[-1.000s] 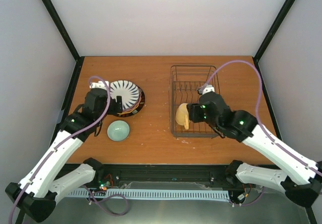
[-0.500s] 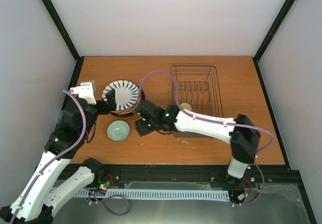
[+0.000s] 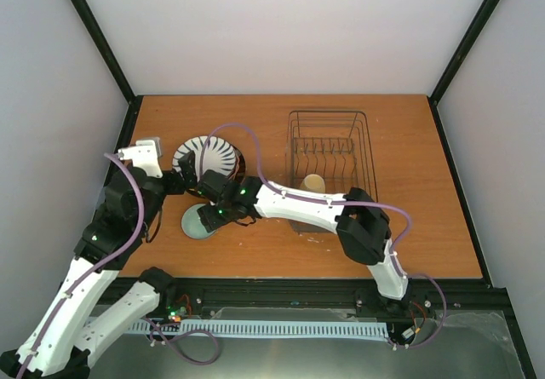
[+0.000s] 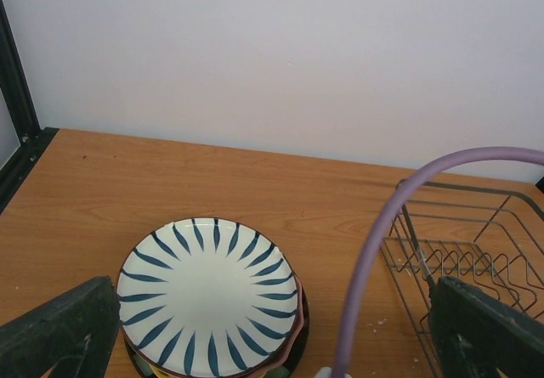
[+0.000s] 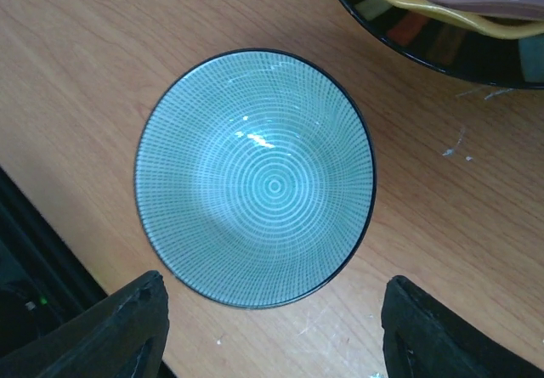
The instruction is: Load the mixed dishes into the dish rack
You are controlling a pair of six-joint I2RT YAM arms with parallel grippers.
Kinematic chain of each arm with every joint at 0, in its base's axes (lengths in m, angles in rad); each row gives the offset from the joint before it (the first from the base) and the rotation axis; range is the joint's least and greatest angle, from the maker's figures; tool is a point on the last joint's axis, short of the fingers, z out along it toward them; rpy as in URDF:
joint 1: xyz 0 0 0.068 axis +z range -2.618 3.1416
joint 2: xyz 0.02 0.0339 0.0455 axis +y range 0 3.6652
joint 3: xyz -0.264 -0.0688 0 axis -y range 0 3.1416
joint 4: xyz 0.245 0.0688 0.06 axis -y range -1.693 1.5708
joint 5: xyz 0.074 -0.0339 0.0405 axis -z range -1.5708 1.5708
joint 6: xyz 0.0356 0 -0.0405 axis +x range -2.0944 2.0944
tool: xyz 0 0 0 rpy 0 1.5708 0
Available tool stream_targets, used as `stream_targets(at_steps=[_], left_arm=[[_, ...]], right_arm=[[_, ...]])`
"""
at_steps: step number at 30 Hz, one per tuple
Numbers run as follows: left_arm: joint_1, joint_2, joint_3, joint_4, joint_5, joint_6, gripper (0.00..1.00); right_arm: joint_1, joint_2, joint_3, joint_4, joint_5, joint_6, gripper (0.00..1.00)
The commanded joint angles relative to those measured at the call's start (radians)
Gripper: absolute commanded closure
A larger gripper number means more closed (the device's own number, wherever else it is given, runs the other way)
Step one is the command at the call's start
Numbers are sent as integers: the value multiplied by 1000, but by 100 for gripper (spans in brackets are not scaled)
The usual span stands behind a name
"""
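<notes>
Wood table (image 5: 68, 38): green bowl (image 5: 255, 178) under spread right end effector (image 5: 274, 289).

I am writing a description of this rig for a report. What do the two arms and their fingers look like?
The left arm and right arm have white rounded links and black joints with small green lights. A purple cable loops loosely along each. The fingers are dark, blocky and matt.
</notes>
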Motion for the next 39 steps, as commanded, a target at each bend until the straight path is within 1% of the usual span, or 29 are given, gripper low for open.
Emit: stream_targets(at_steps=[1,5,10,14,17,20,22,23,28,31,34,36,39], left_arm=[[0,-18,13,7,-2,7,0],[0,-32,15,-1,-9,9,0],[0,-45,18,-14,-24,20,0],[0,-46,18,-17,-22,25,0],[0,-46,16,-19,-17,28,0],[0,-45,15,-22,-14,31,0],[0,-44,15,-22,-15,32,0],[0,-46,15,-22,-13,33,0],[0,-46,13,-19,7,49,0],[0,-38,9,-23,29,68,0],[0,-15,8,-30,55,89,0],[0,13,12,-32,96,110,0],[0,59,22,-31,139,144,0]], right_arm=[[8,68,72,-88,46,1,33],[10,141,123,-126,75,0,34],[12,185,139,-128,87,-1,36],[12,213,159,-125,73,-1,42],[10,223,165,-116,64,-3,57],[8,235,174,-113,44,-12,81],[7,244,183,-117,34,-18,94],[8,248,185,-120,31,-20,97],[7,225,175,-122,45,-19,97],[7,142,120,-92,108,-12,97],[6,20,49,-94,249,4,97],[-3,-75,1,-106,369,27,97],[-28,-250,-81,-107,554,61,97]])
